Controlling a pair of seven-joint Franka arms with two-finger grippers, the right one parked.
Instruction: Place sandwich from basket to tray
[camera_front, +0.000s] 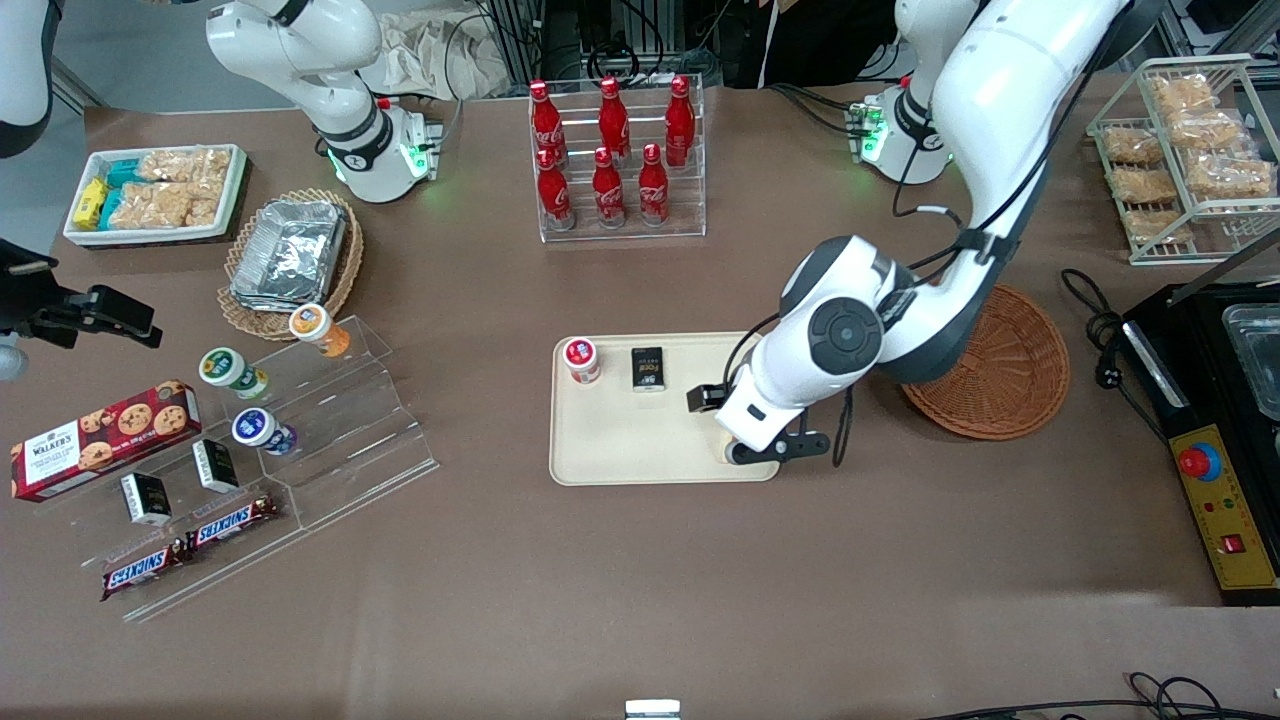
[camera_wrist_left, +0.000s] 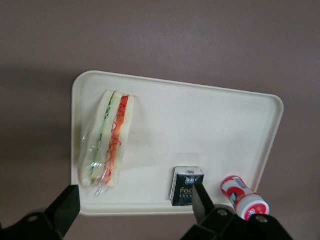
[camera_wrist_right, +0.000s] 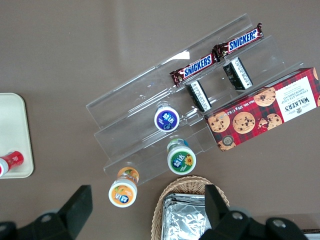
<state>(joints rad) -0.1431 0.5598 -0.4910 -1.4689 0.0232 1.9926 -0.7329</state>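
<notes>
Gripper (camera_wrist_left: 135, 210) on the working arm hangs above the tray's end nearest the working arm, with its two fingers (camera_wrist_left: 65, 207) spread wide and holding nothing. Next comes the table (camera_front: 640, 600), big and brown, with everything on it. On the table lies the tray (camera_wrist_left: 215, 125), flat and cream. Beside the tray, toward the working arm's end, sits the round brown basket (camera_front: 1010, 380); the arm covers part of it, so its inside is hard to see fully. The sandwich (camera_wrist_left: 106, 140) lies flat on the tray in what looks like clear wrap. A little black box (camera_wrist_left: 186, 186) and a small red and white bottle (camera_wrist_left: 244, 197) are on the tray too, apart from the sandwich.
</notes>
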